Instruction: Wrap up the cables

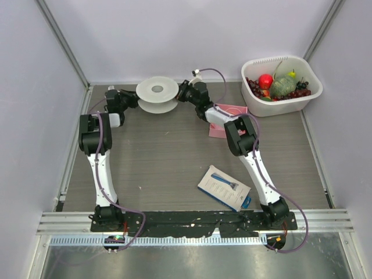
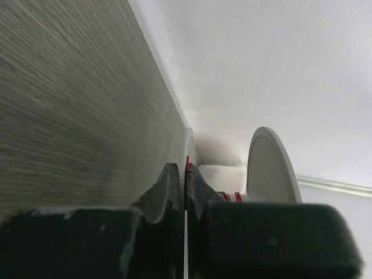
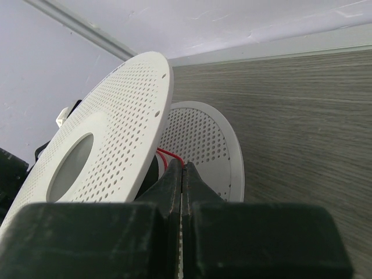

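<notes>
Looking from above, find the white spool [image 1: 157, 93] at the table's [image 1: 174, 157] far edge, axis roughly upright, left gripper [image 1: 130, 100] and right gripper [image 1: 185, 93] flanking it. From the left wrist, note jaws pinching the lower flange; hold firm. From the right wrist, see jaws pressed together on the red wire [image 3: 169, 154], its short stretch running from hub out to fingertips; keep taut, feed level between flanges.

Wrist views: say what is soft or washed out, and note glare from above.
Left wrist: the left gripper is dark and soft up close, the wall washed out white. Right wrist: the spool shows sharp perforations, the right gripper underexposed. Top external: a bright reflection on the metal ledge.
</notes>
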Motion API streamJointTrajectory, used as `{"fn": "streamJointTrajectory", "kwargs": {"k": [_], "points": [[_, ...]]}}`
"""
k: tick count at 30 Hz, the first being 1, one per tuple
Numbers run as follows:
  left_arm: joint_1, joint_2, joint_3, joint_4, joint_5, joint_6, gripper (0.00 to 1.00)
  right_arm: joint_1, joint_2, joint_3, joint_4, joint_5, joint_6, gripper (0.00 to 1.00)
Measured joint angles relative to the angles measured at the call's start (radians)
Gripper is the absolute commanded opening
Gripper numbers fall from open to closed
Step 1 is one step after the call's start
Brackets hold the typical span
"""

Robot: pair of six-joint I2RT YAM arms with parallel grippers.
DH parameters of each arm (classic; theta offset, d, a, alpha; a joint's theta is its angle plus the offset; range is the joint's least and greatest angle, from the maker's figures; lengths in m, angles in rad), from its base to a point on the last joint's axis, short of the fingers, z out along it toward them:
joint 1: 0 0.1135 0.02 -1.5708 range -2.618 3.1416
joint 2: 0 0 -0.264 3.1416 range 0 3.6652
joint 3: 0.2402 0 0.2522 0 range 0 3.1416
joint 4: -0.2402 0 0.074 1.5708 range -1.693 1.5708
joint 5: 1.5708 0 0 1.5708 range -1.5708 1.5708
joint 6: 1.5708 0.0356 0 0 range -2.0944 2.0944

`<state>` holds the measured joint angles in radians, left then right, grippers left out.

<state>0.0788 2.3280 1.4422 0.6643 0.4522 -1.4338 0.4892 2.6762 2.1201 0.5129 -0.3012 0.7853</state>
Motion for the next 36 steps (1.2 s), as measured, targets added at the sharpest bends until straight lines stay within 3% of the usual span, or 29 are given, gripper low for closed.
{"fn": "streamJointTrajectory", "kwargs": {"k": [12, 17, 20, 28, 36], "points": [[-0.018, 0.159, 0.185, -0.090, -0.019, 0.031, 0.01, -0.007, 0.148, 0.160, -0.009, 0.084, -0.028, 0.01], [-0.022, 0.203, 0.258, -0.125, -0.024, 0.042, 0.20, -0.007, 0.162, 0.183, -0.019, 0.119, -0.038, 0.01], [-0.026, 0.221, 0.288, -0.150, -0.121, 0.066, 0.28, -0.003, 0.164, 0.186, -0.017, 0.147, -0.057, 0.01], [-0.002, 0.214, 0.291, -0.178, -0.233, 0.085, 0.33, 0.008, 0.174, 0.198, -0.035, 0.195, -0.092, 0.01], [0.055, 0.159, 0.254, -0.235, -0.262, 0.090, 0.46, 0.009, 0.178, 0.200, -0.037, 0.216, -0.099, 0.01]]}}
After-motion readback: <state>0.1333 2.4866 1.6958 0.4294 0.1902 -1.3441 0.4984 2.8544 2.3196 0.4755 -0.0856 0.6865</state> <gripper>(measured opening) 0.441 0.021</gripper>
